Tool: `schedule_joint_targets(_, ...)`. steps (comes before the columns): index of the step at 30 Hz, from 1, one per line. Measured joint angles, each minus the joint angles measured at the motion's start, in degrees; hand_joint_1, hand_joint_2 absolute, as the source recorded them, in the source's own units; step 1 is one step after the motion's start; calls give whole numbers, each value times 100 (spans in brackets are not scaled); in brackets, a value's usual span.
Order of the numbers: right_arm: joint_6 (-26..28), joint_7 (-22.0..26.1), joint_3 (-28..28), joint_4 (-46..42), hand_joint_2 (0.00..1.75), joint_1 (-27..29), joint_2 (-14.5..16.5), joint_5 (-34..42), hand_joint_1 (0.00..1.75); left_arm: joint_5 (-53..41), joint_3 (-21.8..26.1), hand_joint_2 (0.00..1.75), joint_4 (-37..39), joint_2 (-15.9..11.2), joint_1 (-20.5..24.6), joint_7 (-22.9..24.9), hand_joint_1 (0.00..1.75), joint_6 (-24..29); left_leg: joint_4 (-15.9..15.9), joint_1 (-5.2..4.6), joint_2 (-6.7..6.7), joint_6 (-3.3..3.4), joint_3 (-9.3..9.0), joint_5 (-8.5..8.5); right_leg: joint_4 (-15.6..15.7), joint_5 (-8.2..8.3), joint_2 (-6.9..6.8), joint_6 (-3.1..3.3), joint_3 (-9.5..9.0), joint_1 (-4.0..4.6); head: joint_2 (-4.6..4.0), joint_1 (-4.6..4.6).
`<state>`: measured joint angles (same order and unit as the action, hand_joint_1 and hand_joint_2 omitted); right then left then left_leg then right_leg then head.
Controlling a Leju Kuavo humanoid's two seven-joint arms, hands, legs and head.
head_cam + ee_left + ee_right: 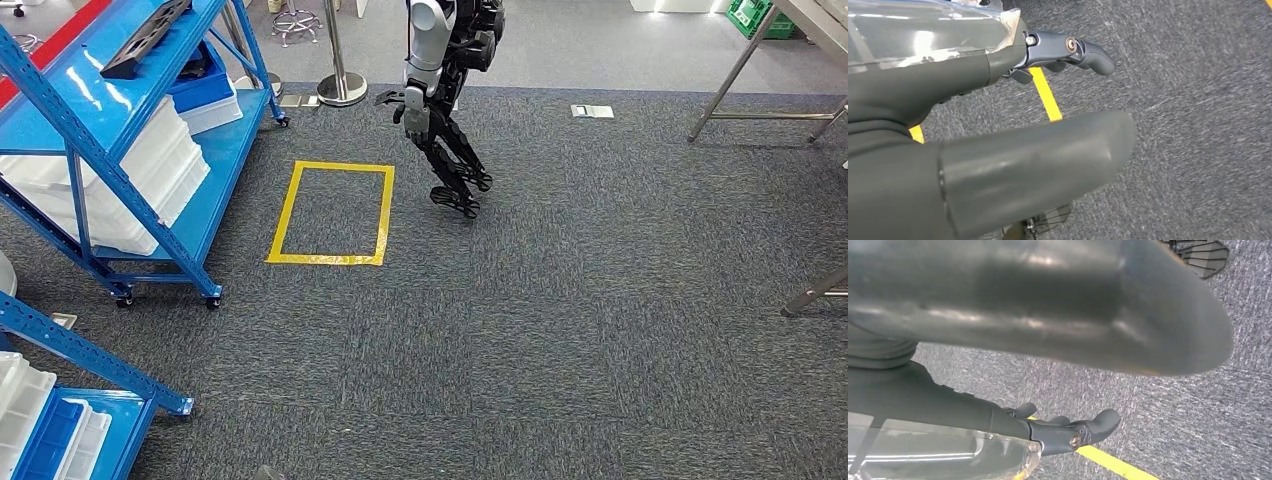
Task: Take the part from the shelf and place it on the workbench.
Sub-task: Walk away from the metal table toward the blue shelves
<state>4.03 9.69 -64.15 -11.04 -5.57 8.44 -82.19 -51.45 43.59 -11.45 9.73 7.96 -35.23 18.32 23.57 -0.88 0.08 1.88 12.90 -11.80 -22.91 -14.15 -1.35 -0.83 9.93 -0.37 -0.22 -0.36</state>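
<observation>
The right robot hand (1058, 390) is hanging over a dark grey carpet floor (1168, 420). Its thick grey thumb (1073, 305) is taking up much of the picture. Its darker fingers (1083, 430) are sticking out with a gap between them and the thumb, holding nothing. A yellow tape line (1108, 462) is lying on the carpet just past the fingers.

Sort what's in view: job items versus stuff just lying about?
Job:
- black part on top of the blue shelf
- metal-legged table, likely the workbench
- left hand and right hand, both empty

Lying about:
- white crates
- yellow floor rectangle
- stanchion base
- green crate
</observation>
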Motion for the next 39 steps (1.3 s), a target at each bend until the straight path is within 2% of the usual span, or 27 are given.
schedule_joint_targets(6,-46,44,0,0,0,0,-46,-10,0,-15,-1,0,0,3,-19,107,0,6,13,0,0,0,4,0,-13,0,0,0,3,-1,0,0)
schedule_joint_targets(8,-57,86,2,1,0,-5,-58,-56,0,-25,-1,0,0,4,-14,124,0,-13,294,-5,1,15,174,-108,-278,-87,0,-21,161,-32,-1,-5)
schedule_joint_targets(10,-58,122,13,1,0,-9,-64,-109,0,-46,-1,0,0,7,-6,148,0,-36,952,-8,2,49,575,-389,-899,-343,0,-37,537,-57,-1,-18)
schedule_joint_targets(13,-58,142,36,0,0,-6,-70,-152,0,-71,-1,0,0,11,-5,166,0,-52,1929,-5,-7,107,1160,-827,-1843,-768,-22,-53,1078,-38,0,-31)
schedule_joint_targets(15,-67,147,55,0,0,-4,-79,-176,0,-70,-1,0,1,25,-5,168,0,-67,2189,44,-40,145,1309,-927,-2259,-979,-22,-65,1295,-8,0,-26)
schedule_joint_targets(16,-75,150,65,0,0,-2,-85,-189,0,-68,-1,0,1,32,-4,170,0,-75,2231,65,-63,163,1330,-930,-2544,-1125,2,-47,1428,1,0,-9)
schedule_joint_targets(17,-86,152,74,0,0,1,-94,-199,0,-62,-1,0,1,39,-4,172,0,-80,2254,82,-89,178,1340,-922,-2952,-1315,37,-15,1621,1,-1,16)
schedule_joint_targets(19,-101,152,91,0,0,10,-105,-213,0,-40,0,0,0,41,-4,175,0,-80,2348,65,-162,196,1416,-938,-3994,-1739,87,32,2135,-22,-1,56)
schedule_joint_targets(20,-106,150,98,0,0,17,-110,-219,0,-29,1,0,0,41,-7,176,0,-78,2408,61,-216,192,1464,-952,-4382,-1867,96,19,2345,-37,-1,61)
schedule_joint_targets(21,-110,148,103,0,0,25,-114,-223,0,-19,1,0,1,41,-12,176,0,-76,2479,61,-279,181,1514,-971,-4542,-1895,102,-22,2447,-55,0,64)
schedule_joint_targets(22,-114,144,108,0,0,29,-117,-226,0,-12,2,0,1,41,-16,176,0,-75,2563,67,-352,160,1566,-997,-4416,-1812,112,-84,2406,-74,0,67)
schedule_joint_targets(23,-117,142,114,0,0,30,-121,-228,0,-7,2,0,2,41,-20,176,0,-74,2657,78,-429,132,1618,-1029,-4054,-1652,144,-153,2242,-98,0,72)
schedule_joint_targets(24,-120,140,121,1,0,28,-124,-231,0,-1,2,0,2,40,-23,176,0,-71,2764,92,-500,97,1672,-1067,-3633,-1485,235,-205,2038,-126,0,80)
schedule_joint_targets(25,-122,139,129,2,0,28,-123,-233,0,7,3,0,1,37,-24,175,0,-66,2866,94,-570,54,1728,-1110,-3294,-1358,342,-225,1889,-133,0,100)
schedule_joint_targets(26,-126,139,137,3,0,24,-123,-234,0,13,3,0,1,33,-24,173,0,-60,2950,93,-628,13,1782,-1150,-3113,-1291,429,-198,1815,-131,0,112)
schedule_joint_targets(27,-131,138,143,4,0,20,-122,-235,0,18,4,0,0,29,-27,171,0,-54,3011,88,-680,-23,1824,-1182,-3089,-1283,479,-145,1819,-117,-1,114)
schedule_joint_targets(29,-137,137,150,4,0,9,-122,-235,0,22,9,0,1,19,-49,168,0,-47,3075,100,-763,-75,1887,-1202,-3157,-1286,397,-31,1849,-104,-2,86)
schedule_joint_targets(30,-139,136,152,4,0,5,-121,-235,0,22,14,0,2,14,-67,168,0,-46,3134,108,-692,-92,1918,-1232,-3166,-1276,339,7,1847,-109,-2,63)
schedule_joint_targets(31,-139,137,155,4,0,5,-119,-235,0,23,21,0,2,8,-81,168,0,-45,3281,115,-542,-111,1989,-1327,-3169,-1263,277,44,1840,-111,-2,27)
schedule_joint_targets(32,-139,137,157,4,0,11,-116,-235,0,23,28,0,2,3,-87,168,0,-44,3542,118,-359,-128,2111,-1491,-3169,-1254,208,77,1850,-101,-2,-10)
schedule_joint_targets(33,-139,137,157,4,0,22,-117,-235,0,22,33,0,2,4,-87,167,0,-43,3911,117,-168,-141,2285,-1710,-3169,-1255,138,102,1854,-73,-2,-43)
schedule_joint_targets(34,-139,137,157,4,0,36,-120,-235,0,21,37,0,2,5,-84,166,0,-43,4332,121,-70,-152,2489,-1927,-3171,-1262,57,122,1861,-46,-2,-67)
schedule_joint_targets(35,-139,137,157,4,0,47,-122,-235,0,20,40,0,2,5,-86,165,0,-43,4684,128,-37,-156,2663,-2067,-3172,-1270,-26,134,1867,-22,-2,-71)
schedule_joint_targets(36,-140,137,157,4,0,50,-125,-235,0,19,44,0,2,5,-94,164,0,-44,4862,132,-25,-151,2754,-2100,-3173,-1278,-106,145,1871,-1,-2,-71)
schedule_joint_targets(37,-142,137,157,4,0,47,-126,-235,0,20,49,0,2,5,-102,163,0,-44,4804,134,-15,-137,2723,-2016,-3174,-1286,-181,155,1870,17,-2,-72)
schedule_joint_targets(38,-146,137,158,4,0,41,-124,-235,0,20,54,0,2,4,-108,160,0,-44,4516,130,20,-110,2569,-1843,-3174,-1295,-250,165,1861,34,-2,-74)
schedule_joint_targets(39,-150,137,160,4,0,33,-121,-237,0,21,58,0,2,3,-108,154,0,-44,4081,115,123,-70,2329,-1644,-3174,-1307,-311,169,1845,47,-2,-77)
